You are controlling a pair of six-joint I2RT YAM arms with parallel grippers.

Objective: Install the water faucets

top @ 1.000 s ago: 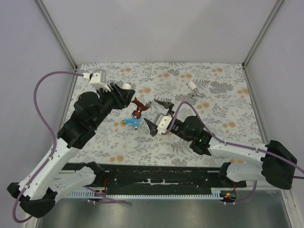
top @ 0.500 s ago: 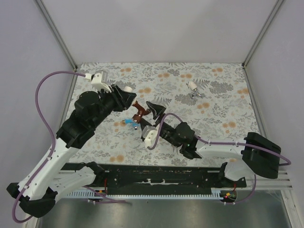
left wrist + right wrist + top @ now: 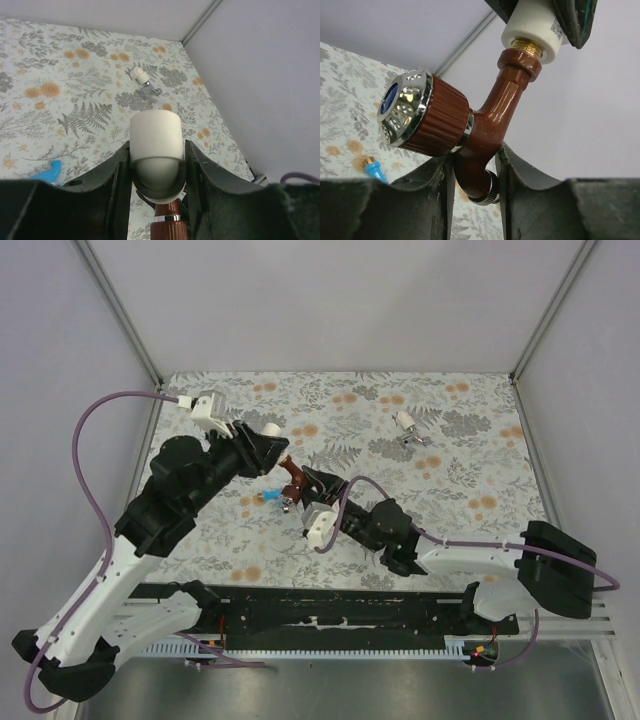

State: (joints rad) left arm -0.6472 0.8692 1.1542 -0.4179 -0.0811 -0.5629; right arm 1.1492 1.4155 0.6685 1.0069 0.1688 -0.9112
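The reddish-brown faucet (image 3: pixel 292 477) hangs above the table, its brass stem screwed into a white pipe fitting (image 3: pixel 530 29). My left gripper (image 3: pixel 156 165) is shut on that white fitting (image 3: pixel 156 134), and the faucet's ribbed knob (image 3: pixel 170 231) shows just below it. My right gripper (image 3: pixel 475 175) is shut on the faucet's curved brown body (image 3: pixel 487 125), a finger pressed to each side above the spout ring. The chrome-capped knob (image 3: pixel 405 107) sticks out to the left. In the top view the right gripper (image 3: pixel 306 486) meets the left gripper (image 3: pixel 272 452) over the table's middle.
A blue faucet (image 3: pixel 272 499) lies on the floral tablecloth (image 3: pixel 450 480) under the grippers, also seen as a blue faucet tip (image 3: pixel 375 170). A white-silver faucet (image 3: pixel 408 426) lies at the back right. Grey walls enclose the table on three sides.
The right arm swung left under the brown faucet and its jaws went from wide open to shut on the faucet's body. The left arm held still with the fitting.
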